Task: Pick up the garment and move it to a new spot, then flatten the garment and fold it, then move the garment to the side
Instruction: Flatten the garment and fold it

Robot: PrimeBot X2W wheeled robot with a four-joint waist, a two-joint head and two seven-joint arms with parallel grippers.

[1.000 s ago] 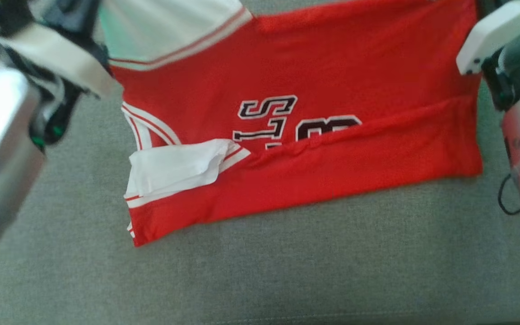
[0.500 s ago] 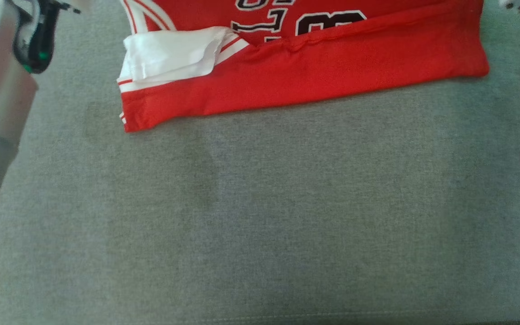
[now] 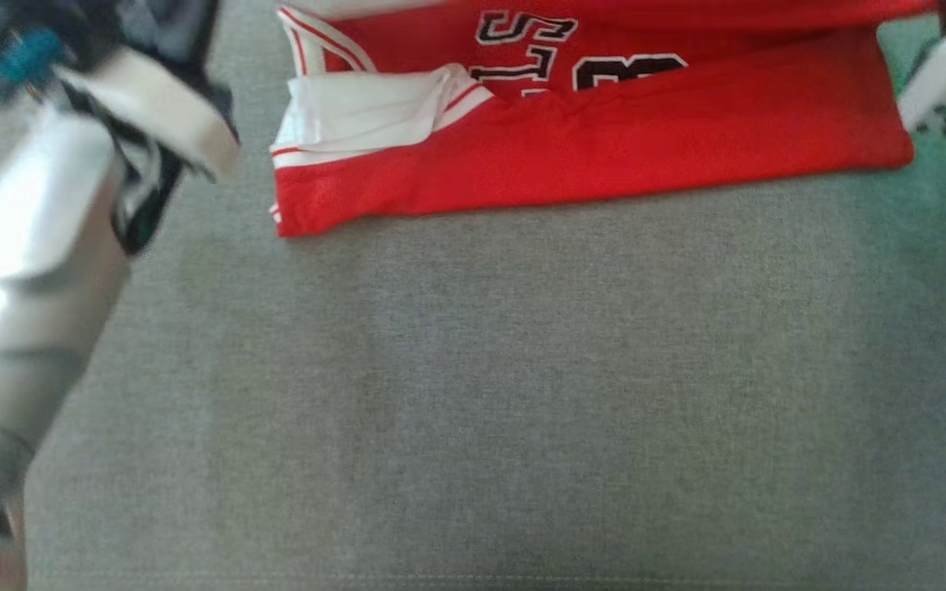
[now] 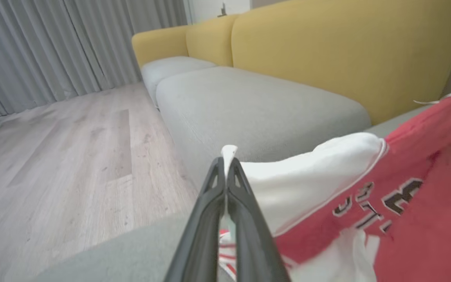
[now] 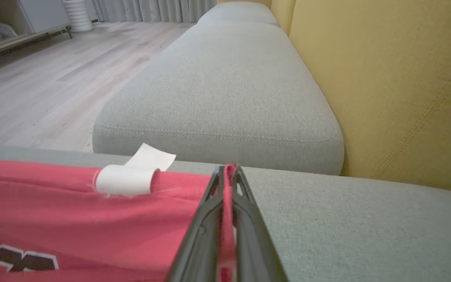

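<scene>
**Head view.** The garment (image 3: 604, 139), a red jersey with white trim and dark lettering, lies across the far part of the grey seat cushion (image 3: 473, 394). Its near strip is folded up over the lettering, and a white panel is bunched at its left end. The near half of the cushion is bare. My left forearm (image 3: 29, 246) enters from the lower left, just beside the garment's left end. White and dark parts of the right arm show at the right edge, close to the garment's right end.

**Left wrist view.** I see the left gripper (image 4: 225, 166) with both fingers pressed together on the white edge of the garment. A small tip of white cloth stands up between the fingertips. From there the cloth runs right, white and then red with lettering, raised above the red layer under it.

**Right wrist view.** The right gripper (image 5: 227, 172) is clamped tight, with a thin fold of red cloth pinched between its fingers. The red fabric spreads left from the grip over the cushion. A white label (image 5: 125, 180), partly rolled, sits on the fabric's far edge.

**Surroundings.** A yellow backrest (image 5: 386, 78) stands behind the seat, and a neighbouring cushion (image 5: 225, 86) adjoins it. Beyond are a pale wooden floor (image 4: 73, 149) and grey curtains (image 4: 73, 39).
</scene>
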